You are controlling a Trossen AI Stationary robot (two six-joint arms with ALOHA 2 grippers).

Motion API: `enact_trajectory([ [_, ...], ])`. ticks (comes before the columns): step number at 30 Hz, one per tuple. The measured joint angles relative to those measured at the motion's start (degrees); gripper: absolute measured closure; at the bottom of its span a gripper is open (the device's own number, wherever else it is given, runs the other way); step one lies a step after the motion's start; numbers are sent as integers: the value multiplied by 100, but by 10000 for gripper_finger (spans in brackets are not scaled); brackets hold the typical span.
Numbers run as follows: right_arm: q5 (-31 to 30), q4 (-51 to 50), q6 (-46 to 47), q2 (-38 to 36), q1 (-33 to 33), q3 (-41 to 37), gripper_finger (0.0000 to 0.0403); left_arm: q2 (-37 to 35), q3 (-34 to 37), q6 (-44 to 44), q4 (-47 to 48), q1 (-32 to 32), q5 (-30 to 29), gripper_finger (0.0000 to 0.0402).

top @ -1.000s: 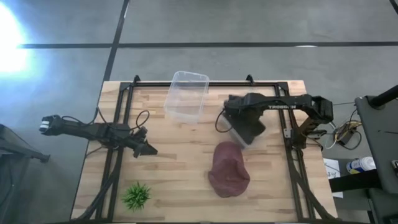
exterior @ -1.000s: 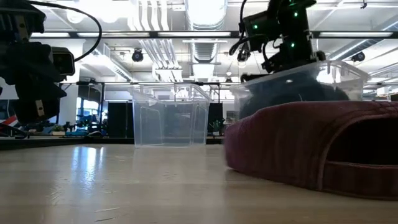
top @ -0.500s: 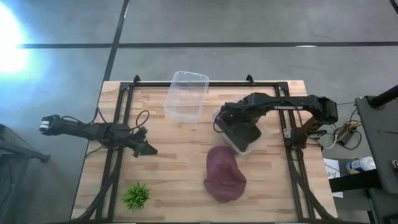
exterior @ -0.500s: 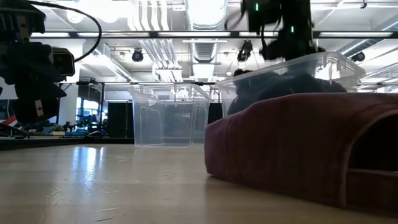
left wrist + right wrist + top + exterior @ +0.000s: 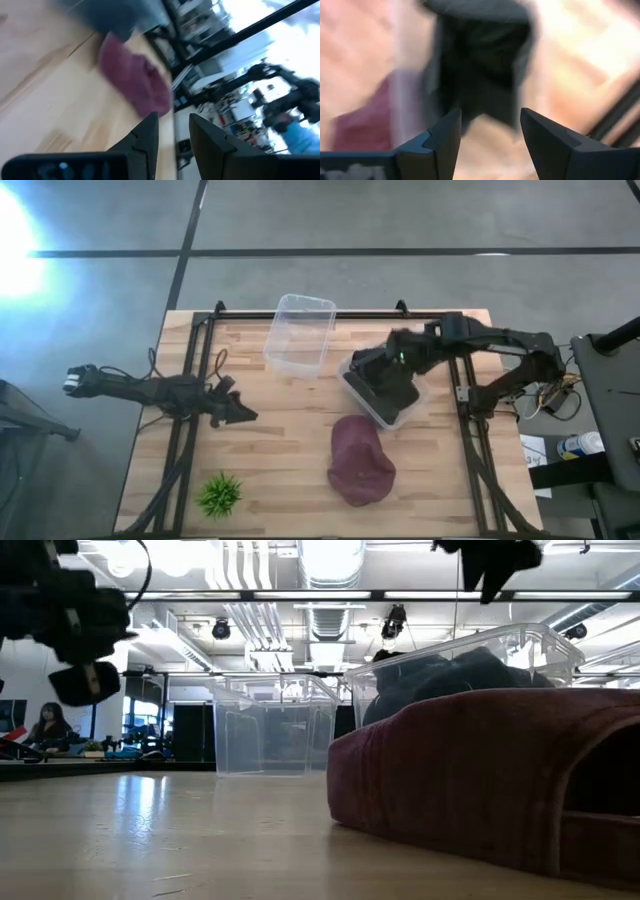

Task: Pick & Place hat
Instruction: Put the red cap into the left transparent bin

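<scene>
A maroon hat [image 5: 360, 462] lies flat on the wooden table right of centre, and fills the right half of the low view [image 5: 480, 770]. Just beyond it, a clear bin [image 5: 352, 380] holds a dark hat [image 5: 392, 388], heaped inside it [image 5: 440, 675]. My right gripper [image 5: 397, 363] hangs open above that bin, looking down on the dark hat [image 5: 480, 60], with nothing between its fingers [image 5: 490, 120]. At the table's left side, my left gripper [image 5: 240, 413] hovers open and empty [image 5: 172, 125], pointing toward the maroon hat [image 5: 135, 75].
A second clear bin [image 5: 300, 332] stands at the far edge near the middle. A small green plant [image 5: 220, 495] sits near the front left corner. Black frame rails [image 5: 200, 380] run along the table's left and right sides. Bare wood lies between the left gripper and the hats.
My right gripper has opened and risen clear of the bin with the dark hat. That bin has come down level and shifted a little toward the table's left. The maroon hat has slid slightly toward the near left. My left gripper has lifted a little.
</scene>
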State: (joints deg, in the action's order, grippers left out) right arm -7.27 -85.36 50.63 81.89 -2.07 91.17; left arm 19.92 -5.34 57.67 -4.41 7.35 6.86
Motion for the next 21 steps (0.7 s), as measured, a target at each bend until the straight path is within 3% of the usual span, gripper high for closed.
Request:
enact_trajectory([
  [5, 555, 20, 1516, 107, 1181, -87, 214, 33, 0, -61, -367, 0, -1, 298],
  [12, 815, 143, 4000, 374, 3041, -345, 227, 348, 0, -204, -513, 4, 191, 298],
  [17, 884, 1420, 5421, 700, 3842, -821, 227, 756, 0, -678, -938, 13, 442, 298],
  [21, 884, 2495, 5832, 1201, 4068, -1189, 227, 1213, -119, -884, -1195, 108, 471, 299],
])
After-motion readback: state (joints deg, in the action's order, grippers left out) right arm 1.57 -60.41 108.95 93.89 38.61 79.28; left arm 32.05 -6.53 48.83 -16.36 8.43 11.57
